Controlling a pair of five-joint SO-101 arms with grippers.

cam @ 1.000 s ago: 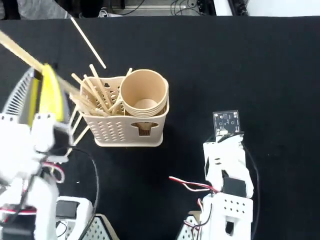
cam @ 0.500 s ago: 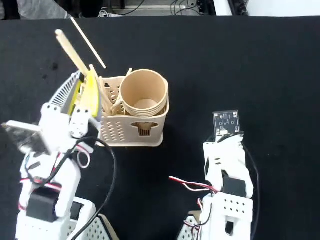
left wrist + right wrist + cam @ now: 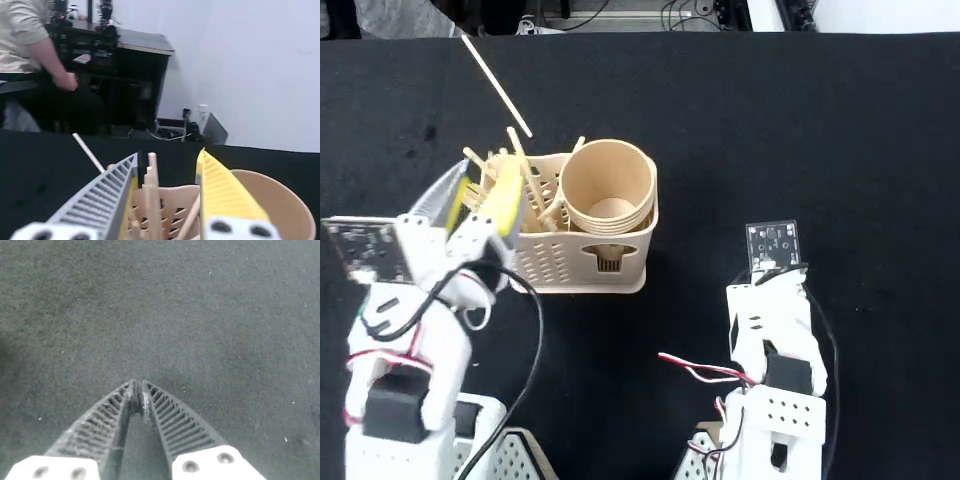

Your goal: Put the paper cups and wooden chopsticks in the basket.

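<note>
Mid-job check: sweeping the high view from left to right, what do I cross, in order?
Left gripper, open at the basket's left end → paper cups stacked in its right part → bare black table → right arm. The chopsticks overlap the gripper, so they are left out.

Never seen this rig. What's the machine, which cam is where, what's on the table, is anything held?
Two small robot arms sit side by side at a black table. One picture looks down from a fixed camera overhead; the other two come from a camera on each arm's wrist, looking along its claw. On the table stands a basket with stacked paper cups in one compartment and wooden chopsticks in the other. One loose chopstick lies beyond the basket. The left claw is open over the chopstick compartment, gripping nothing. The right claw is shut and empty above bare table.
</note>
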